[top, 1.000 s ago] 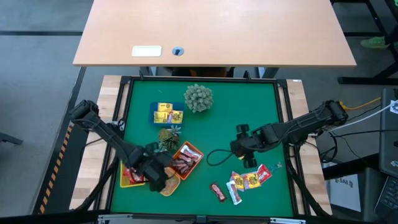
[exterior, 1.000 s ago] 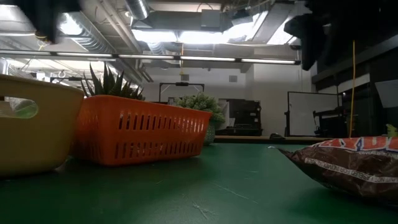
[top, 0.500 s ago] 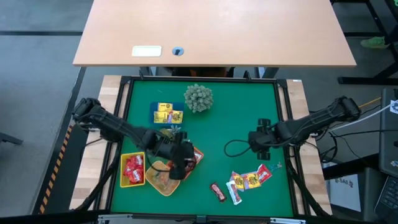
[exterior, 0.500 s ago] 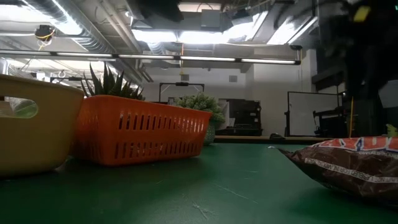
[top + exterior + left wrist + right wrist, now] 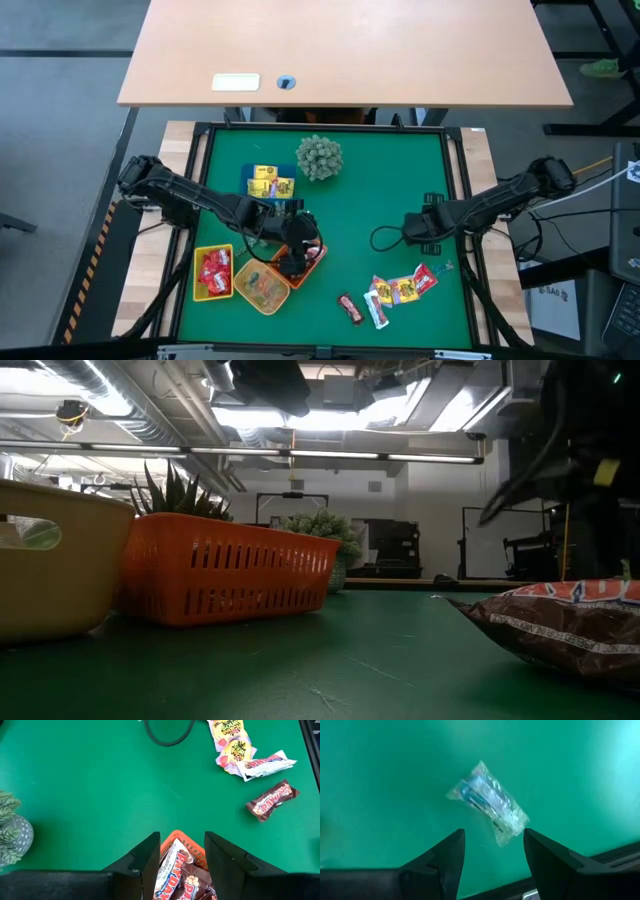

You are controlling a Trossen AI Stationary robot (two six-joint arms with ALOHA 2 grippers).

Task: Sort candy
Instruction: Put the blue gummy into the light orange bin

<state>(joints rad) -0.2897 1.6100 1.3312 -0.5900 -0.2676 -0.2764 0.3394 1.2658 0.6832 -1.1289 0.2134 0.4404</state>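
Two dark fingers of the left gripper (image 5: 182, 865) stand parted, empty, over glossy brown bars (image 5: 186, 882) in the slatted orange tray (image 5: 312, 254). Beyond it lie crinkly packets (image 5: 235, 742) on green felt. The right gripper (image 5: 494, 854), spread and empty, hovers beside a clear crumpled sweet (image 5: 490, 802).

Green mat (image 5: 400, 170) framed in black. Spiky pale green plant ball (image 5: 318, 157) set near the far edge. Orange tray (image 5: 318, 254), round yellow tray (image 5: 262, 290) and square yellow tray (image 5: 214, 273) grouped toward the near left corner. Black cable loop (image 5: 384, 240) hanging right of centre. Light wooden desk (image 5: 340, 50) seen beyond the far edge.
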